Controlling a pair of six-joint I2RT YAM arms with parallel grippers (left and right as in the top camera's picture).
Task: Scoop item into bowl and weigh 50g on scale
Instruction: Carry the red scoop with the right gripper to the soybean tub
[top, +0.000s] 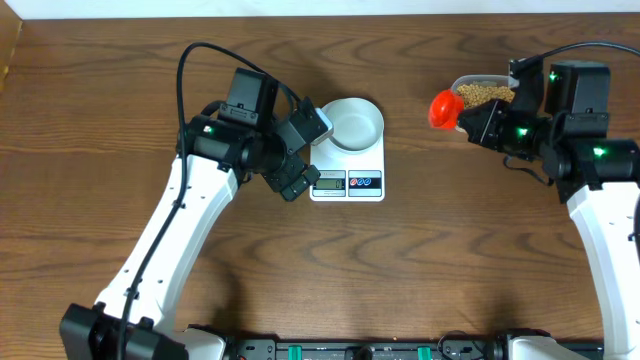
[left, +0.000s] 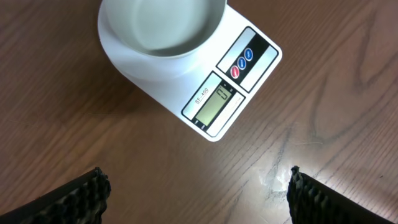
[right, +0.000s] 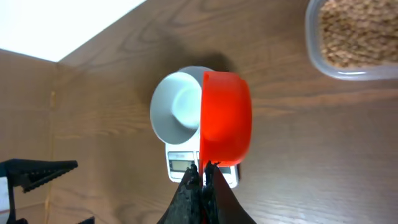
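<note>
Right pincer (right: 203, 175) closed on red scoop (right: 227, 118); left pincer (left: 199, 190) open, empty. Risk: scoop tipping in transit, beans (right: 359, 31) scattering short of bowl (top: 355, 122).

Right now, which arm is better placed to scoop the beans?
Right. The right tool is shut on the round red plastic scoop beside the clear plastic tub of tan beans; the left tool hangs open and empty by the flat white digital scale.

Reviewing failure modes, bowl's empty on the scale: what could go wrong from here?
1. Right jaws hold the red scoop only at its near end; loaded, it could twist and miss the bowl.
2. Open left jaws hover close to the scale; a nudge would skew the reading.
</note>
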